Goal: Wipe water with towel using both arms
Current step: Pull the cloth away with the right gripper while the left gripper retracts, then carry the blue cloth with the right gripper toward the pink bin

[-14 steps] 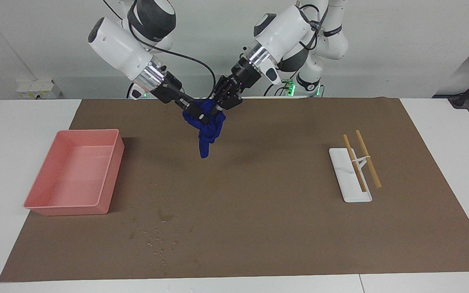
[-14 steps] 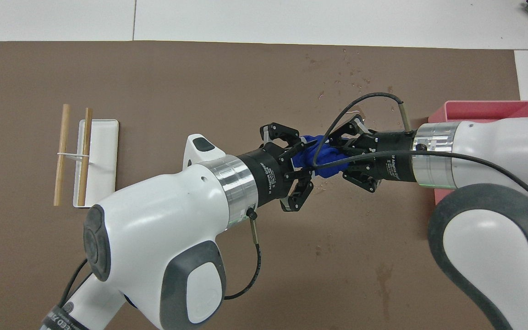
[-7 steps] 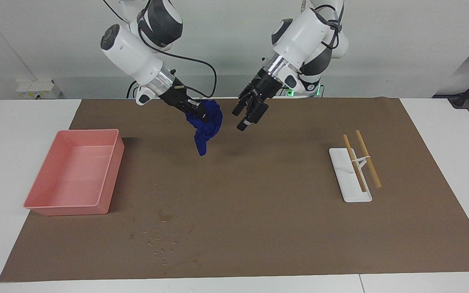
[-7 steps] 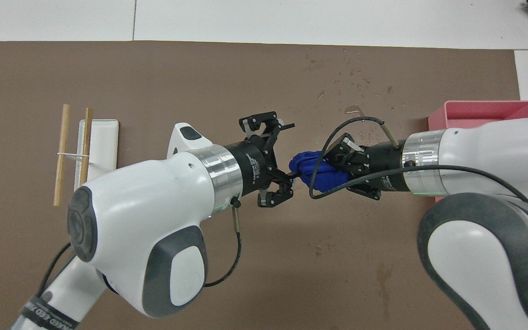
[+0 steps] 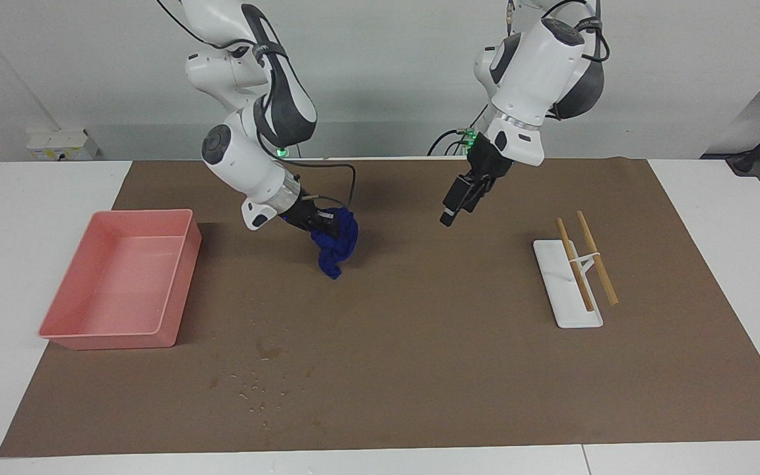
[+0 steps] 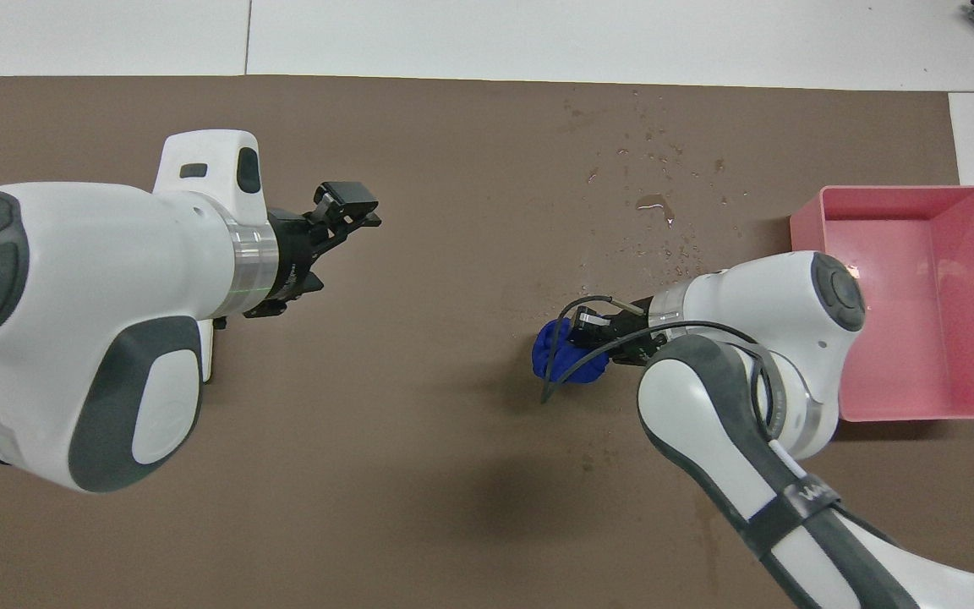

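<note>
Towel (image 5: 334, 245) lower now, left claw (image 5: 454, 206) withdrawn.

One towel (image 5: 335, 245), one pink tray (image 5: 83, 330), two wooden rods, one white rest (image 5: 555, 290).

White table (image 5: 43, 191) under brown mat (image 5: 419, 343): pink tray (image 5: 175, 277), water (image 5: 254, 389), white holder (image 5: 551, 277).

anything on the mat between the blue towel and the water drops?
Nothing: in the facing view, only bare brown mat separates the crumpled navy-blue cloth towel, in the right hand, from the small clear water droplets.
</note>
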`<action>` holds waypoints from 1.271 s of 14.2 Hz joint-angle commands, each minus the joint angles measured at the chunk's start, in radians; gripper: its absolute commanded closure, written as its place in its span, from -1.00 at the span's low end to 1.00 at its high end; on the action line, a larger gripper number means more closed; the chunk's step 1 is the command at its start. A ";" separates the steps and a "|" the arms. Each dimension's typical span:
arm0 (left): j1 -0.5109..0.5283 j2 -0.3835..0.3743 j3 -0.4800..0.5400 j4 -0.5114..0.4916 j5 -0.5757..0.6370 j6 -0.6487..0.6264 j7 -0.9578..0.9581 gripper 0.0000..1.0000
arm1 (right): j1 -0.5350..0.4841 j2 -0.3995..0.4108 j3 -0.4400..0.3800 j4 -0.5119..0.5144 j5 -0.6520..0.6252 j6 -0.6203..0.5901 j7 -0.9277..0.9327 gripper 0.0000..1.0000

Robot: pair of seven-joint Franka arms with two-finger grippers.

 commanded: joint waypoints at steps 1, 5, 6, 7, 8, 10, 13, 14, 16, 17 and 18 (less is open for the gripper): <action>0.083 -0.010 -0.008 0.040 0.096 -0.147 0.254 -1.00 | -0.006 0.047 -0.002 -0.039 -0.071 0.114 -0.131 1.00; 0.224 -0.013 -0.008 0.084 0.157 -0.313 0.756 -1.00 | -0.118 0.111 -0.005 -0.025 -0.260 0.170 -0.287 1.00; 0.241 -0.013 -0.007 0.093 0.163 -0.342 0.854 -1.00 | -0.143 0.130 -0.007 -0.019 -0.275 0.185 -0.330 1.00; 0.264 -0.014 -0.007 0.098 0.165 -0.372 0.917 -1.00 | -0.164 0.148 -0.005 -0.016 -0.281 0.208 -0.379 1.00; 0.287 -0.014 -0.007 0.101 0.169 -0.398 0.960 -1.00 | -0.177 0.162 -0.007 -0.014 -0.283 0.226 -0.421 1.00; 0.302 -0.004 -0.007 0.147 0.200 -0.458 1.054 -1.00 | -0.192 0.197 -0.008 -0.001 -0.297 0.279 -0.481 1.00; 0.305 0.004 -0.008 0.178 0.202 -0.537 1.057 -1.00 | -0.247 0.268 -0.007 0.059 -0.401 0.348 -0.562 1.00; 0.292 0.013 0.007 0.184 0.198 -0.549 1.057 -1.00 | -0.259 0.291 -0.007 0.079 -0.433 0.366 -0.576 1.00; 0.176 0.071 0.128 0.321 0.192 -0.686 1.059 -1.00 | -0.264 0.318 -0.008 0.131 -0.490 0.371 -0.578 1.00; 0.178 0.090 0.140 0.375 0.180 -0.690 1.054 -1.00 | -0.264 0.334 -0.007 0.162 -0.523 0.371 -0.576 1.00; 0.205 0.081 0.131 0.357 0.175 -0.676 1.057 -1.00 | -0.263 0.355 -0.008 0.194 -0.543 0.372 -0.573 1.00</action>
